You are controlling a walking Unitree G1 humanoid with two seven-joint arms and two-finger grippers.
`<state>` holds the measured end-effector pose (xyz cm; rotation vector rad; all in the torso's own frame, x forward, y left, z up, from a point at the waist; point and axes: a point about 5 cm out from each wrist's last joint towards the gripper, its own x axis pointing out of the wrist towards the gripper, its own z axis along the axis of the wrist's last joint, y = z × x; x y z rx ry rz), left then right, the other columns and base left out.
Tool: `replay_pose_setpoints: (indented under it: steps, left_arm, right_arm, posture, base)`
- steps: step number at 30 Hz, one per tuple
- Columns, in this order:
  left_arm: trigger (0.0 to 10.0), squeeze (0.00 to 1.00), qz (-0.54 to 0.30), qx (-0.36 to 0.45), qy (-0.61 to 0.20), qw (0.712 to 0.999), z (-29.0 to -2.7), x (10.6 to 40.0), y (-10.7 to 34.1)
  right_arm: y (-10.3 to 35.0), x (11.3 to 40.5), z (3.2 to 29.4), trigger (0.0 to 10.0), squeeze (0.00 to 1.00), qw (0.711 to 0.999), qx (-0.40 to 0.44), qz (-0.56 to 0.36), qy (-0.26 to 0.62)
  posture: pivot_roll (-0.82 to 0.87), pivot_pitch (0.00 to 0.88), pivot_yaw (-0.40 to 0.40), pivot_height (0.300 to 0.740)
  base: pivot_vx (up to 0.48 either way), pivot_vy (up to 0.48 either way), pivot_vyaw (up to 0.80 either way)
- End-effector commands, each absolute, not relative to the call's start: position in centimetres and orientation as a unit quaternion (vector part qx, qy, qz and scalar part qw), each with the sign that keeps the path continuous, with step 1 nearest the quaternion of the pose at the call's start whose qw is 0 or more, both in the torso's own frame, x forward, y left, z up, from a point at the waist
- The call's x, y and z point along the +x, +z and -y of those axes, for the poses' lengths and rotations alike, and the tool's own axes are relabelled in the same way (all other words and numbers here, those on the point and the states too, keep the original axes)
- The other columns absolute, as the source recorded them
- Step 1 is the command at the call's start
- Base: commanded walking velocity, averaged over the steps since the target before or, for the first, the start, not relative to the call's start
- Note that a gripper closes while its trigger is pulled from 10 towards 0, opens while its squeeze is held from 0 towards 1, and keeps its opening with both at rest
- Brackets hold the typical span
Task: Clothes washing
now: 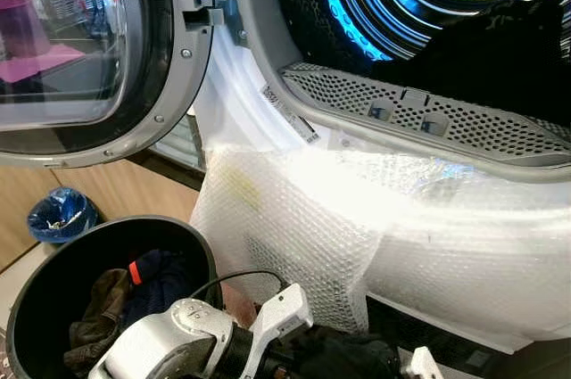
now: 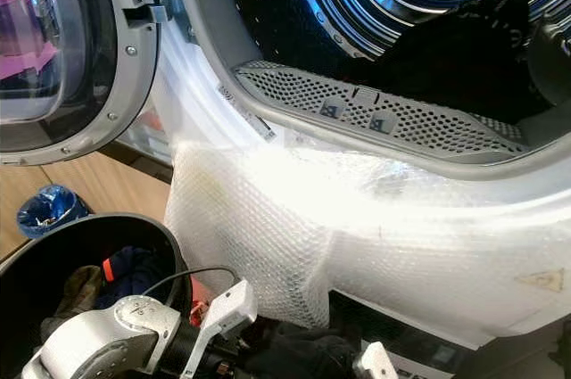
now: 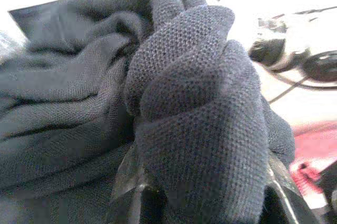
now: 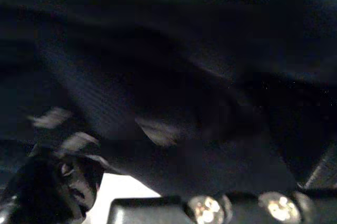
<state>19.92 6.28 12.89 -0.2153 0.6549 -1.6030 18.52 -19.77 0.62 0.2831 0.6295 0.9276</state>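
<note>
Dark garment (image 3: 195,113) fills left end effector (image 3: 205,203).

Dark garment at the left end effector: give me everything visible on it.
The dark garment is a navy, pique-like knit, bunched into thick twisted folds. In the left wrist view it sits between the left end effector's black fingers, bulging over them, so it looks gripped. From the head views it is a dark crumpled mass low in front of the bubble-wrapped washer front, beside the black laundry bucket.

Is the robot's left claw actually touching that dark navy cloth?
Touching. In the left wrist view the dark knit garment is bunched between the left gripper's black fingers, pressed against them with no gap.
</note>
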Motion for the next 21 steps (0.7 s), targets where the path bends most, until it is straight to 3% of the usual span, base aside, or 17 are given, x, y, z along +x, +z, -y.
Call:
replay_pose_setpoints:
  steps: [1,6,9,10,11,12,13,15,16,18,21]
  left_arm:
    - [0.0,0.0,-0.271,-0.145,-0.754,0.581,-5.3,18.5,13.9]
    - [0.0,0.0,-0.322,-0.145,-0.741,0.571,-6.0,17.7,12.2]
    - [0.0,0.0,-0.344,-0.108,-0.719,0.594,-6.7,18.0,10.8]
    - [0.0,0.0,-0.344,-0.108,-0.719,0.594,-6.7,18.0,10.8]
    - [0.0,0.0,-0.345,-0.084,-0.716,0.601,-6.9,18.1,10.5]
    - [0.0,0.0,-0.348,-0.033,-0.709,0.612,-7.4,18.5,9.9]
    - [0.0,0.0,-0.348,-0.033,-0.709,0.612,-7.4,18.5,9.9]
    - [0.0,0.0,-0.349,0.034,-0.709,0.612,-8.1,18.8,9.4]
    - [0.0,0.0,-0.349,0.034,-0.709,0.612,-8.1,18.8,9.4]
    - [0.0,0.0,-0.349,0.176,-0.706,0.59,-9.7,19.2,8.0]
    - [0.0,0.0,-0.348,0.221,-0.699,0.584,-10.2,19.5,7.4]
  right_arm:
    - [0.8,19.3,21.4,10.0,0.0,0.862,0.117,-0.297,0.393]
    - [0.4,19.4,21.8,10.0,0.0,0.862,0.093,-0.313,0.389]
    - [-0.5,17.8,21.8,10.0,0.0,0.822,0.037,-0.359,0.441]
    - [-0.5,17.8,21.8,10.0,0.0,0.822,0.037,-0.359,0.441]
    - [-0.9,17.1,21.9,10.0,0.0,0.803,0.009,-0.38,0.459]
    - [-1.6,15.8,22.2,10.0,0.0,0.765,-0.043,-0.412,0.494]
    - [-1.6,15.8,22.2,10.0,0.0,0.765,-0.043,-0.412,0.494]
    - [-1.6,15.0,22.1,10.0,0.0,0.737,-0.053,-0.417,0.529]
    - [-1.6,15.0,22.1,10.0,0.0,0.737,-0.053,-0.417,0.529]
    - [-0.3,15.1,21.3,10.0,0.0,0.733,-0.017,-0.384,0.561]
    - [0.1,15.2,21.1,10.0,0.0,0.73,-0.014,-0.375,0.572]
  posture:
    - [0.04,0.09,0.016,0.74]
    - [0.04,0.078,0.014,0.74]
    - [0.04,0.077,0.017,0.74]
    - [0.04,0.077,0.017,0.74]
    - [0.04,0.077,0.017,0.74]
    - [0.04,0.082,0.015,0.74]
    - [0.04,0.082,0.015,0.74]
    - [0.04,0.088,0.013,0.74]
    - [0.04,0.088,0.013,0.74]
    - [0.04,0.088,0.013,0.74]
    - [0.04,0.091,0.015,0.74]
  base:
    - [0.0,0.0,0.0]
    - [0.0,0.0,0.0]
    - [0.0,0.0,0.0]
    - [0.0,0.0,0.0]
    - [0.0,0.0,0.0]
    - [0.0,0.0,0.0]
    - [0.0,0.0,0.0]
    - [0.0,0.0,0.0]
    - [0.0,0.0,0.0]
    - [0.0,0.0,0.0]
    - [0.0,0.0,0.0]
